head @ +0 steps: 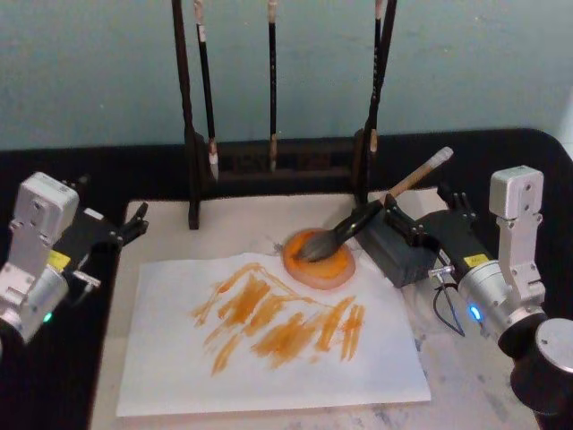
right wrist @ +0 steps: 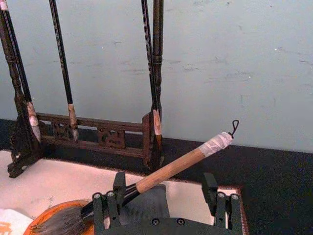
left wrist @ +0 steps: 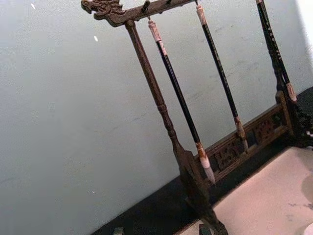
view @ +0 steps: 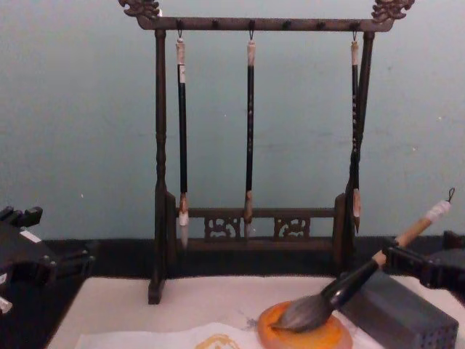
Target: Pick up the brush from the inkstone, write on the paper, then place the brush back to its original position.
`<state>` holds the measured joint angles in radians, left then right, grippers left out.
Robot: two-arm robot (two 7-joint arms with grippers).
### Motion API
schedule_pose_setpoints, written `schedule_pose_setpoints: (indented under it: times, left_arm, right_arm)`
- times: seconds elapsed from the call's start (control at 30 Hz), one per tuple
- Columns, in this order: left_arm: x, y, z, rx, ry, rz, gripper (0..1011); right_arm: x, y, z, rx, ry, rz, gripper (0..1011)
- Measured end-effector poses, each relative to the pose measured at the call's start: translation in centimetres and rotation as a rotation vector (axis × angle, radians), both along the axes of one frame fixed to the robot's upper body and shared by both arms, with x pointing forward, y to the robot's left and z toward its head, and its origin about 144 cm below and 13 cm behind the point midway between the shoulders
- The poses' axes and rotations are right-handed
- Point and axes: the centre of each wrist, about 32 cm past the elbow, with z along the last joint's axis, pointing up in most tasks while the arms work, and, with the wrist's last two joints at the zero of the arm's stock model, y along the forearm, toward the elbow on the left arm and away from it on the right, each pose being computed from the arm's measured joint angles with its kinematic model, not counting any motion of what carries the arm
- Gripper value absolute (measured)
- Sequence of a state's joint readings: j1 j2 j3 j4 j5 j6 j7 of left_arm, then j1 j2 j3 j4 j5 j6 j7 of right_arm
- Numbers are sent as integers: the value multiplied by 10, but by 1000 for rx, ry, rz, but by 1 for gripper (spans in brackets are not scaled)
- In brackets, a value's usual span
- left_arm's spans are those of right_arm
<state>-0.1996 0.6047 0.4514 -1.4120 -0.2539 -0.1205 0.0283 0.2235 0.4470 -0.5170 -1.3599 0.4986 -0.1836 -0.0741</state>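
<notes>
Left gripper [head: 134, 224] sits at the left edge of the beige felt mat [head: 242, 224], over the black worktop [head: 107, 170]; fingers are wide apart, holding nothing. White paper [head: 269, 358] lies flat on the mat, streaked with yellow-orange brush marks in slanted strokes. Behind it stands a dark carved wooden rack [head: 269, 166] with three thin dark brushes [view: 249, 131] hanging straight down, pale tips low. Round flat orange inkstone [head: 320, 260] sits on the mat, just off the paper's far right corner, centre smudged darker. The brush [head: 376, 210] lies tilted: bushy grey-brown bristles rest on the inkstone, black ferrule and tan wooden handle rise up and away to the right, white capped end with small loop highest. Its handle leans over a grey rectangular block [head: 398, 251] just right of the inkstone. Right gripper [head: 421, 210] is at the block, black fingers [right wrist: 211, 185] spread apart either side of the handle, not closed on it.
</notes>
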Motion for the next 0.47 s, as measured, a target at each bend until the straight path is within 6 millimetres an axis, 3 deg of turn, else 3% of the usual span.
schedule_pose_setpoints:
  times: [0.47]
  left_arm:
    - [0,0,0,0,0,0,1001]
  right_arm:
    - [0,0,0,0,0,0,1000]
